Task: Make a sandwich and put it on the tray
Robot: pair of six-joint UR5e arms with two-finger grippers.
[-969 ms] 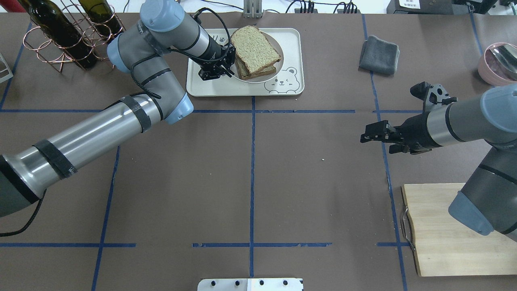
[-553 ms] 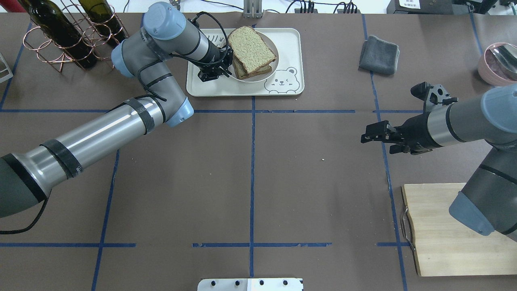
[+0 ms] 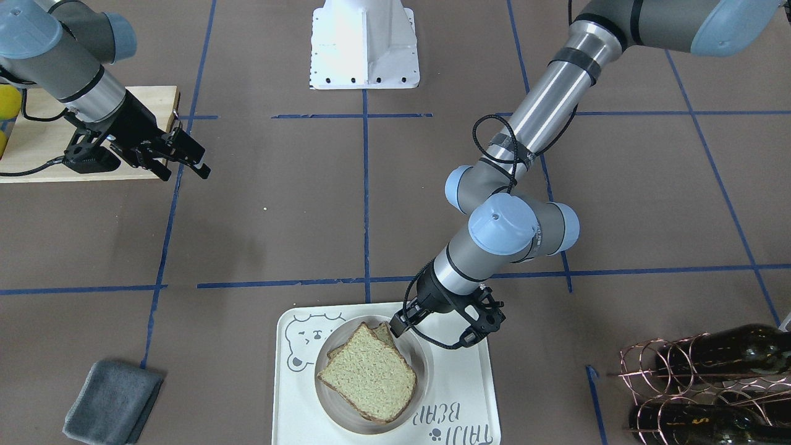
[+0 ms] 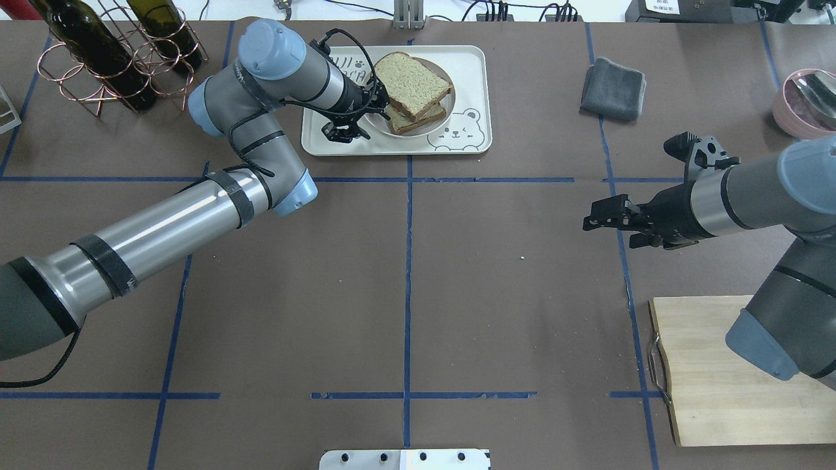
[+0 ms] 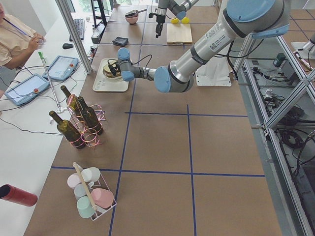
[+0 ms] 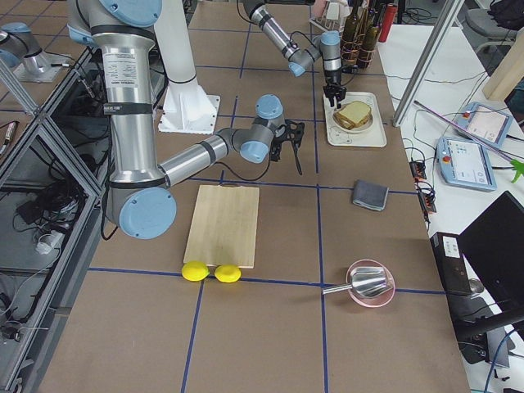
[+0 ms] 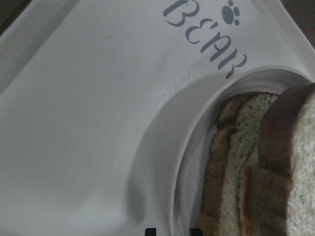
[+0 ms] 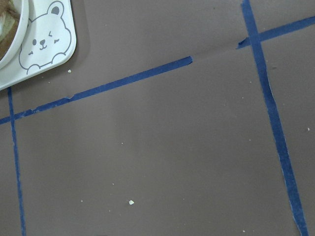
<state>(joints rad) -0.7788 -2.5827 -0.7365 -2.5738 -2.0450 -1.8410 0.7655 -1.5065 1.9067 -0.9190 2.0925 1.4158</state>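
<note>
The sandwich, two tan bread slices with a white and orange-red layer between them, lies on a round white plate. The plate rests on the cream bear tray at the far middle of the table. My left gripper is at the plate's left rim, opening to let go of it, low over the tray. In the front-facing view the gripper touches the rim beside the sandwich. My right gripper is open and empty, hovering over bare table far to the right.
A grey cloth lies right of the tray. A wooden cutting board sits at the near right, with two lemons beside it. A wire rack of wine bottles stands at the far left. A pink bowl is at the far right.
My left gripper has lowered the plate with the sandwich; it was raised and tilted, and now rests flat on the tray. The right arm has not moved.
</note>
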